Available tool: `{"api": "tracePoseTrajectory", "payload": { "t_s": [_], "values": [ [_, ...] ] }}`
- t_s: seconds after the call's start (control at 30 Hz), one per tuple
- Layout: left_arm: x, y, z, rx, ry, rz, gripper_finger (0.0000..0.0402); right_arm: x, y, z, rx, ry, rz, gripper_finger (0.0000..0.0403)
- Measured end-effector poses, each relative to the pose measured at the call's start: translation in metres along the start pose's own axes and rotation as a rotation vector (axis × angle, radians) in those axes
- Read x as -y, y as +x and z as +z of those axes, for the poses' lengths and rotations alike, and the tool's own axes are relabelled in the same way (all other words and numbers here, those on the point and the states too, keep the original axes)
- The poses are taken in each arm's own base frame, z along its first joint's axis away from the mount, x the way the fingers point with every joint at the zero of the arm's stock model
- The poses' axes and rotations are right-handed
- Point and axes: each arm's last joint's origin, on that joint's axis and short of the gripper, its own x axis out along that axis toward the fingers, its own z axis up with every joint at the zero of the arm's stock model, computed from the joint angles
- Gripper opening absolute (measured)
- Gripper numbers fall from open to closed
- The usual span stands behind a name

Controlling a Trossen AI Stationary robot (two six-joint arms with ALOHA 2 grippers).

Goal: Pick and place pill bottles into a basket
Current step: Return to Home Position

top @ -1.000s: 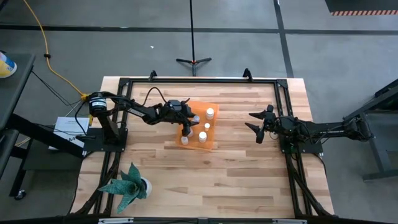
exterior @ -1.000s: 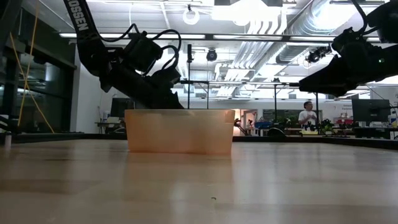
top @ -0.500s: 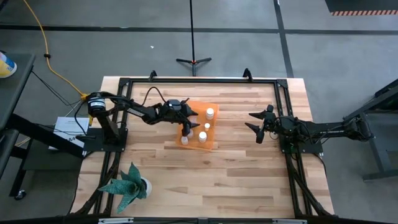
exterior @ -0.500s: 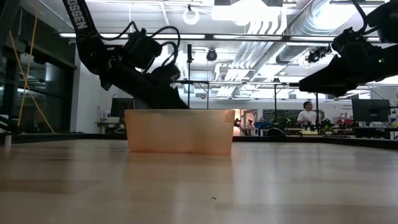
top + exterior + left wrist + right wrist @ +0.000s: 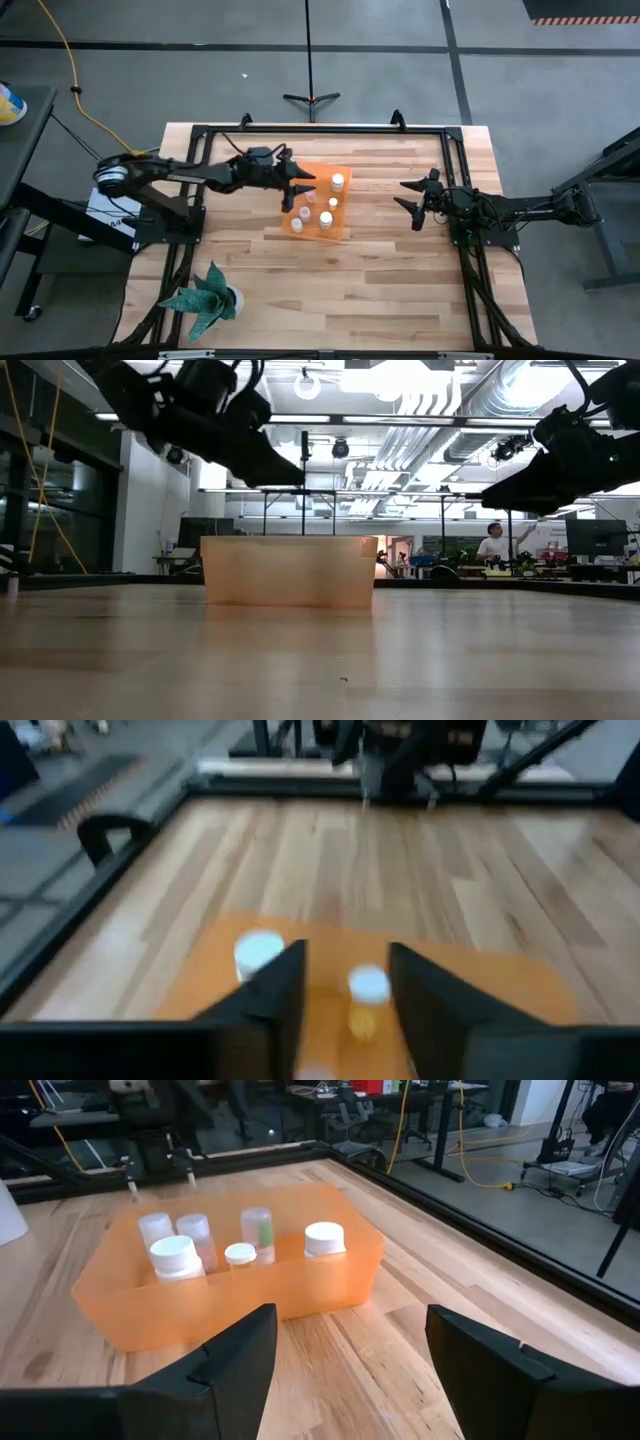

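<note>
The orange basket [image 5: 343,228] stands on the table's middle, toward the far side. Several white-capped pill bottles [image 5: 338,181] stand upright in it; they also show in the right wrist view [image 5: 175,1255] and the left wrist view [image 5: 368,985]. My left gripper [image 5: 296,190] is open and empty. It hangs above the basket's left edge, well over the rim in the low view [image 5: 285,470]. My right gripper [image 5: 412,205] is open and empty. It hovers to the right of the basket [image 5: 250,1295], pointing at it.
A green spiky plant in a white pot [image 5: 205,298] stands at the table's near left corner. A black frame rail [image 5: 320,128] runs around the table. A person [image 5: 492,545] stands far off in the room behind.
My left gripper has risen from inside the basket to well above its rim. It has barely moved sideways. The basket and my right gripper have kept still.
</note>
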Motion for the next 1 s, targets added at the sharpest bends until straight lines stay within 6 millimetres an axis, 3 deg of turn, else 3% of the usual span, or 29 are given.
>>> {"api": "tracePoseTrajectory", "payload": {
  "t_s": [0.17, 0.23, 0.4, 0.5, 0.73, 1.0],
  "values": [
    [0.02, -0.021, 0.005, -0.044, -0.001, -0.012, 0.005, 0.0, 0.0, -0.001, -0.012, -0.004, 0.004, 0.0247],
    [0.035, -0.03, 0.001, -0.04, 0.035, -0.013, 0.0022, 0.0, 0.0, -0.001, -0.014, -0.004, 0.005, 0.0247],
    [0.061, -0.059, -0.007, 0.035, 0.079, 0.063, 0.0065, -0.001, 0.0, -0.002, -0.017, -0.005, 0.025, 0.0247],
    [0.066, -0.08, -0.02, 0.065, 0.083, 0.14, 0.0083, -0.001, 0.0, -0.001, -0.019, -0.004, 0.042, 0.0247],
    [0.067, -0.123, -0.052, 0.219, 0.03, 0.024, 0.0021, -0.001, 0.0, -0.001, -0.017, -0.002, 0.052, 0.0247],
    [0.067, -0.147, -0.074, 0.25, -0.012, 0.004, 0.005, -0.004, 0.0, 0.003, 0.017, 0.01, 0.115, 0.0247]
  ]
}}
